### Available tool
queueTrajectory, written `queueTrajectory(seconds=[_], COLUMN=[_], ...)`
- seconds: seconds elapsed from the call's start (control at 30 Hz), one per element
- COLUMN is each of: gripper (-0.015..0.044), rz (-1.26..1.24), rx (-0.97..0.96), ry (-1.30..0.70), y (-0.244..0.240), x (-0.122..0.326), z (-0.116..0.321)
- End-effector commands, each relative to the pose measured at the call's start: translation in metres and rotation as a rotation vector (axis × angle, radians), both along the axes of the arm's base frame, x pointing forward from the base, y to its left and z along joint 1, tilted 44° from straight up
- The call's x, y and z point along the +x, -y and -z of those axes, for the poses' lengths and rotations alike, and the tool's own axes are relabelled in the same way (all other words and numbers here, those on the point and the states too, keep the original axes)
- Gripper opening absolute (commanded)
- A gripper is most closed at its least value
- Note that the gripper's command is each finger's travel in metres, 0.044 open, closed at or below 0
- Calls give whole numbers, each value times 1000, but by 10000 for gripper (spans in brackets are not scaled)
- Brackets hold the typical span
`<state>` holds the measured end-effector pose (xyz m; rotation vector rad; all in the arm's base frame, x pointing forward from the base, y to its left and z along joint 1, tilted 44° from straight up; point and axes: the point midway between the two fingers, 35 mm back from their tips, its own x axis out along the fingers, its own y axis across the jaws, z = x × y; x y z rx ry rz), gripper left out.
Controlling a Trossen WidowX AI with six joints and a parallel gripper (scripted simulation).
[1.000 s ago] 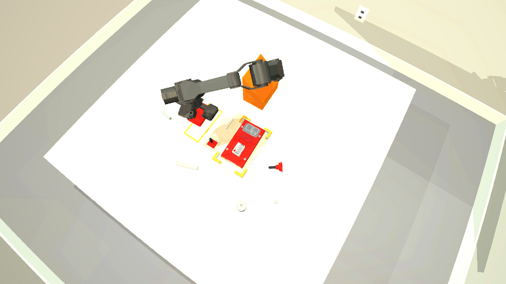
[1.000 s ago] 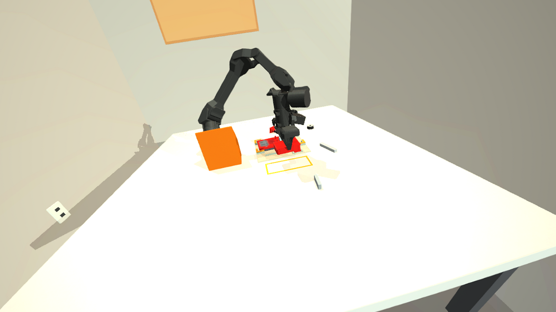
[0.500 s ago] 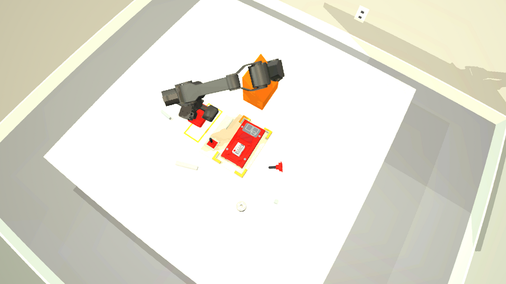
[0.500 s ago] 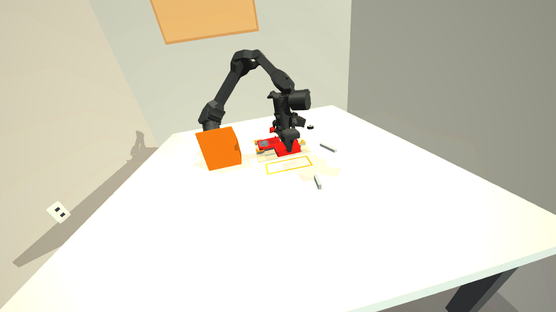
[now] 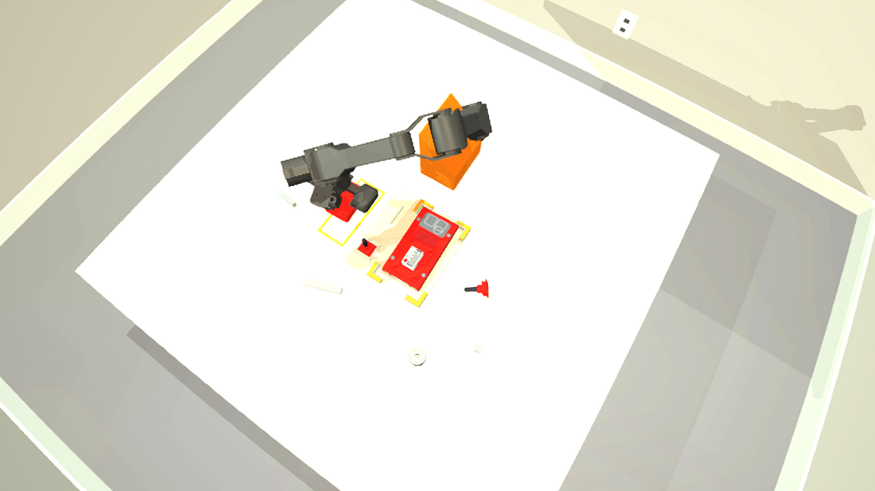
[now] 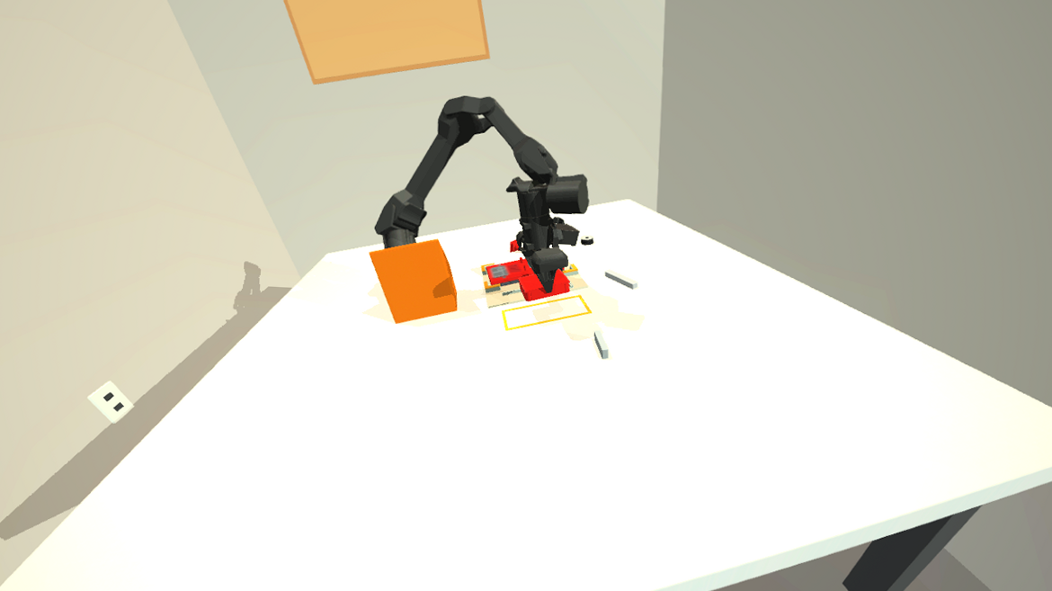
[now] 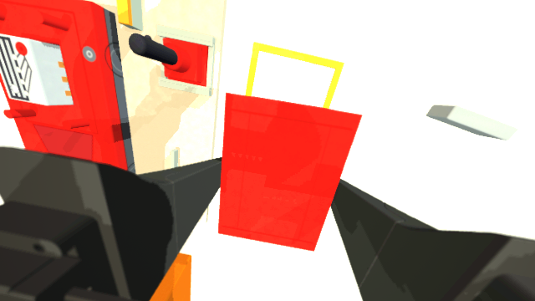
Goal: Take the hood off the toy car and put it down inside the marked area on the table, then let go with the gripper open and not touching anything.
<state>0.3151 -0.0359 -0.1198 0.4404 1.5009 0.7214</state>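
The red hood is off the toy car, a flat-topped red box between the fingers. My gripper is shut on its two long sides. In the exterior view the hood hangs above the table. In the top view it overlaps the yellow outline of the marked area, whose far part shows past the hood in the wrist view. The red toy car sits beside it, with its white engine block uncovered. The hood's underside is hidden.
A red piece with a black handle stands between car and area. An orange block stands near the arm's base. Pale bars lie around. Yellow corner brackets surround the car.
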Motion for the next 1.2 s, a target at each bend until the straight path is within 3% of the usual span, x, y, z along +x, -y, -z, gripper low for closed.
queueTrajectory(seconds=[0.0, 1.17], gripper=[0, 0], rz=[4, 4], rx=[5, 7], ry=[-6, -6], y=[-3, -19], x=[-2, -5], z=[2, 18])
